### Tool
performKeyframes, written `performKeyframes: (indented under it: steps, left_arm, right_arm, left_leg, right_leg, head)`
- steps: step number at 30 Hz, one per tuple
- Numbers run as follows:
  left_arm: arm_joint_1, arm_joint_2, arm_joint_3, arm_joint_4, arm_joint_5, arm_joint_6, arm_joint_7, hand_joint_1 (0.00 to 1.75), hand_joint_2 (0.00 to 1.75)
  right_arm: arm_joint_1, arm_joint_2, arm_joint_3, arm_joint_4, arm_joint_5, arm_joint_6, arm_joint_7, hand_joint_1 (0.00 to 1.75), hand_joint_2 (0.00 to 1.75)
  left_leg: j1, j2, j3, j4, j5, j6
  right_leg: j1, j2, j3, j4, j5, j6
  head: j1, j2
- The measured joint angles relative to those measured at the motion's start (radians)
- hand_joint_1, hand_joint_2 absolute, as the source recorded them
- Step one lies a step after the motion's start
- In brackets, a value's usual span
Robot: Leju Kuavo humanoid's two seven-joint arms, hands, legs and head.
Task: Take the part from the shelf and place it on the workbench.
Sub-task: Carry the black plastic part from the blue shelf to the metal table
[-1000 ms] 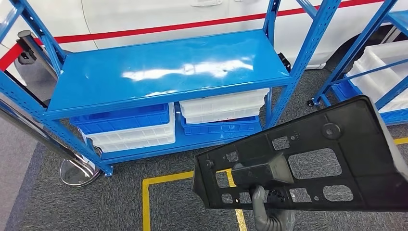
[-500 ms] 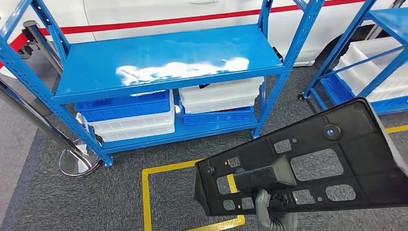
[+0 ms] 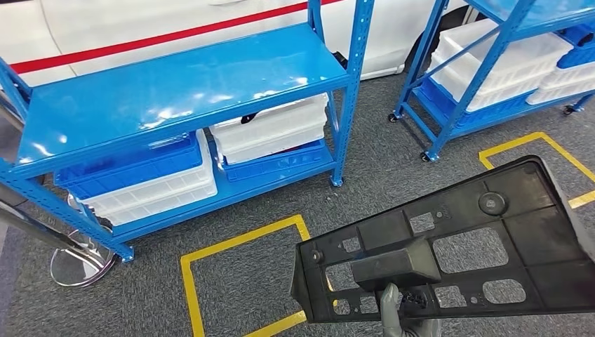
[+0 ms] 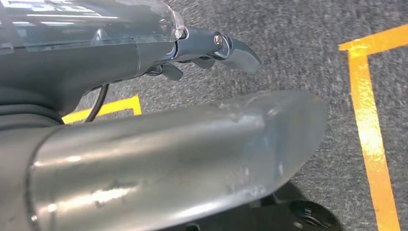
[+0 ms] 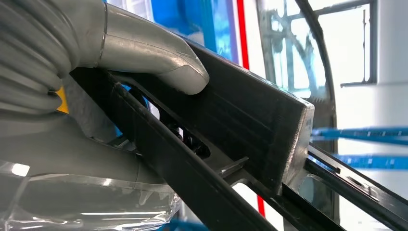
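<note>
A blue shelf (image 3: 175,91) is seen standing on grey carpet (image 3: 379,175), with white and blue bins (image 3: 270,130) stacked on its lower level. In front of it, above yellow floor tape (image 3: 242,235), a large black perforated part (image 3: 456,246) is held up, tilted, well clear of the shelf. The part is clamped by the right hand (image 5: 96,86). The left hand (image 4: 183,144) is seen over the carpet, holding nothing, fingers apart.

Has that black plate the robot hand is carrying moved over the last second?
Yes. The black plate has swung right with the turning robot: the blue shelf slid left, and more of a second rack came into view.
</note>
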Motion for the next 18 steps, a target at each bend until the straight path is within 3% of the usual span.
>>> performKeyframes:
  steps: [2, 4, 5, 7, 9, 11, 12, 13, 14, 15, 17, 18]
  left_arm:
    - [-0.001, 0.001, 0.0, 0.0, -0.004, 0.002, -0.003, 0.0, 0.0]
    - [-0.001, 0.002, -0.001, 0.0, -0.006, 0.003, -0.005, 0.0, 0.0]
    - [-0.002, 0.003, -0.001, 0.0, -0.006, 0.003, -0.005, 0.0, 0.0]
    - [-0.005, 0.001, -0.002, 0.0, -0.007, 0.002, -0.006, 0.0, 0.0]
    - [-0.008, -0.001, -0.002, 0.0, -0.008, 0.001, -0.006, 0.0, 0.0]
    - [-0.005, -0.002, -0.003, 0.0, -0.009, -0.001, -0.007, 0.0, 0.0]
    - [-0.003, -0.002, -0.003, 0.0, -0.01, -0.002, -0.007, 0.0, 0.0]
    - [-0.002, -0.002, -0.003, 0.0, -0.011, -0.003, -0.007, 0.0, 0.0]
    - [-0.001, -0.002, -0.003, 0.0, -0.013, -0.004, -0.007, 0.0, 0.0]
    - [-0.002, -0.002, -0.003, 0.0, -0.014, -0.005, -0.007, 0.0, 0.0]
    - [-0.004, -0.002, -0.003, 0.0, -0.015, -0.008, -0.007, 0.0, 0.0]
    - [-0.004, -0.002, -0.004, 0.0, -0.015, -0.009, -0.007, 0.0, 0.0]
  right_arm:
    - [0.007, 0.01, -0.007, -0.003, 0.003, 0.002, -0.001, 1.75, 1.75]
    - [0.01, 0.018, -0.012, -0.008, 0.006, 0.003, -0.002, 1.75, 1.75]
    - [0.012, 0.022, -0.014, -0.011, 0.007, 0.003, -0.003, 1.75, 1.75]
    - [0.018, 0.028, -0.02, -0.017, 0.008, 0.005, -0.005, 1.75, 1.75]
    - [0.025, 0.032, -0.027, -0.024, 0.008, 0.008, -0.007, 1.75, 1.75]
    - [0.029, 0.035, -0.035, -0.029, 0.008, 0.014, -0.01, 1.75, 1.75]
    - [0.031, 0.036, -0.038, -0.03, 0.008, 0.018, -0.01, 1.75, 1.75]
    - [0.033, 0.037, -0.042, -0.03, 0.008, 0.021, -0.011, 1.75, 1.75]
    - [0.036, 0.038, -0.046, -0.03, 0.008, 0.023, -0.011, 1.75, 1.75]
    - [0.038, 0.038, -0.049, -0.03, 0.008, 0.023, -0.011, 1.75, 1.75]
    - [0.041, 0.039, -0.054, -0.032, 0.009, 0.025, -0.012, 1.75, 1.75]
    - [0.042, 0.041, -0.056, -0.034, 0.01, 0.028, -0.013, 1.75, 1.75]
  left_leg:
    - [-0.002, -0.031, 0.076, -0.133, 0.06, 0.017]
    - [-0.004, -0.071, 0.13, -0.234, 0.086, 0.029]
    - [-0.005, -0.079, 0.139, -0.253, 0.084, 0.032]
    - [-0.004, -0.061, 0.141, -0.269, 0.09, 0.033]
    - [0.002, -0.034, 0.144, -0.288, 0.1, 0.039]
    - [0.003, -0.005, 0.143, -0.297, 0.105, 0.045]
    - [0.003, 0.011, 0.141, -0.296, 0.105, 0.046]
    - [0.002, 0.026, 0.139, -0.295, 0.105, 0.046]
    - [0.002, 0.041, 0.139, -0.294, 0.104, 0.044]
    - [0.002, 0.053, 0.139, -0.292, 0.102, 0.042]
    - [0.002, 0.076, 0.141, -0.285, 0.096, 0.034]
    - [0.0, 0.086, 0.142, -0.28, 0.091, 0.027]
  right_leg:
    - [0.004, 0.026, -0.004, 0.005, 0.002, 0.002]
    - [0.002, 0.048, -0.009, 0.008, 0.007, 0.01]
    - [-0.001, 0.059, -0.014, 0.009, 0.01, 0.016]
    - [-0.004, 0.075, -0.022, 0.01, 0.017, 0.029]
    - [0.0, 0.047, -0.042, 0.039, -0.004, 0.04]
    - [-0.001, -0.003, -0.093, 0.141, -0.065, 0.05]
    - [-0.005, -0.016, -0.127, 0.209, -0.095, 0.055]
    - [-0.009, -0.023, -0.152, 0.262, -0.112, 0.06]
    - [-0.013, -0.028, -0.162, 0.284, -0.11, 0.065]
    - [-0.017, -0.033, -0.15, 0.264, -0.089, 0.069]
    - [-0.022, -0.068, -0.08, 0.134, -0.027, 0.073]
    - [-0.021, -0.088, -0.048, 0.072, -0.006, 0.069]
  head:
    - [0.001, 0.0]
    - [0.003, 0.0]
    - [0.003, 0.0]
    - [0.001, 0.0]
    - [0.005, 0.0]
    - [0.012, 0.0]
    - [0.014, 0.0]
    - [0.015, 0.0]
    - [0.015, 0.0]
    - [0.015, 0.0]
    - [0.015, 0.0]
    - [0.015, 0.0]
